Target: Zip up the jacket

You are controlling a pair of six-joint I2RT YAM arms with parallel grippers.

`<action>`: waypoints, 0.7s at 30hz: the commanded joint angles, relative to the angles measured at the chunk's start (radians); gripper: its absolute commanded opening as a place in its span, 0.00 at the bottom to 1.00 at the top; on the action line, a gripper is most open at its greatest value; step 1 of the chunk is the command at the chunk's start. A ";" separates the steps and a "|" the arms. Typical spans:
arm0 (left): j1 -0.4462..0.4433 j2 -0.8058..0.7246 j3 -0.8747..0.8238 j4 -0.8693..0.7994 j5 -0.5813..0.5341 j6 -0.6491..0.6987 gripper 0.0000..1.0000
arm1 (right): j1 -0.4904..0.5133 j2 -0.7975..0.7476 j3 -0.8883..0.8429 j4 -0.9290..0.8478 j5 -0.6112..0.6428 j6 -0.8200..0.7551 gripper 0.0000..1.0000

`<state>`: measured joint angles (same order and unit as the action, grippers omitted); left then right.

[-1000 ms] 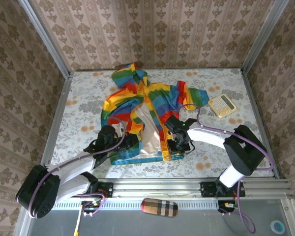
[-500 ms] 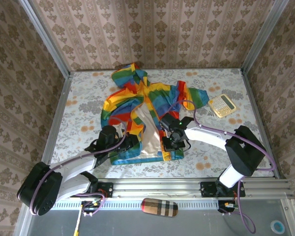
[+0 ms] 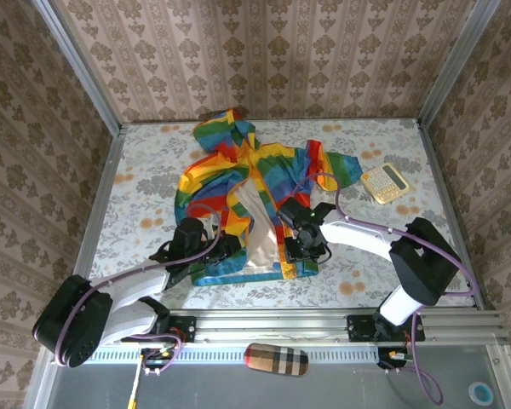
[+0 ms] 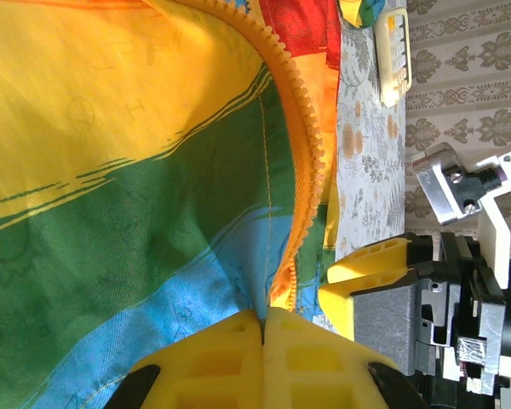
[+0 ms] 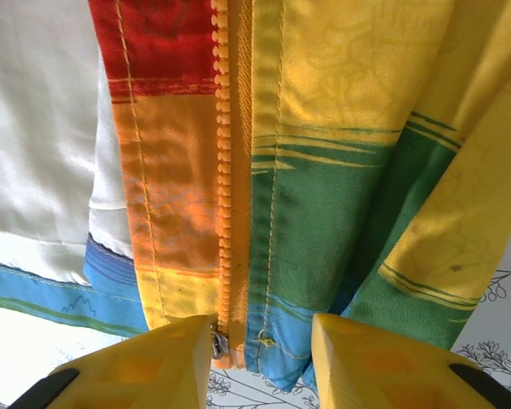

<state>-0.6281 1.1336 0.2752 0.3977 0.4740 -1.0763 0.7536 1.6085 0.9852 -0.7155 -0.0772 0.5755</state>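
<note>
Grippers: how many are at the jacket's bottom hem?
2. The left gripper is shut on the blue hem of the jacket beside the zipper; the right gripper is open, straddling the zipper's bottom end.

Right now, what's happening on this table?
A rainbow-striped jacket lies front-up on the table, and a robot is working at its bottom hem. The left pincer is shut on the fabric beside the orange zipper. The right pincer is open, with the zipper's bottom end between its fingers. The front is not yet zipped; pale lining shows.
</note>
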 commanded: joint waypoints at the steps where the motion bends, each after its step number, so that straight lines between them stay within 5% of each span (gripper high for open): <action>1: -0.008 0.006 0.014 0.024 0.012 0.029 0.00 | 0.006 0.037 -0.023 -0.013 0.033 0.012 0.36; 8: -0.009 -0.009 0.000 0.024 0.010 0.026 0.00 | 0.013 0.077 -0.033 0.007 0.025 0.027 0.38; 15: -0.011 -0.018 -0.005 0.023 0.003 0.026 0.00 | 0.036 0.066 0.016 0.005 0.017 0.017 0.06; 21: -0.018 -0.024 -0.011 0.020 -0.004 0.024 0.00 | 0.057 0.036 0.080 -0.038 0.045 0.002 0.00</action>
<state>-0.6399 1.1305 0.2749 0.3977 0.4736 -1.0733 0.7975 1.6730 1.0199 -0.7166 -0.0696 0.5808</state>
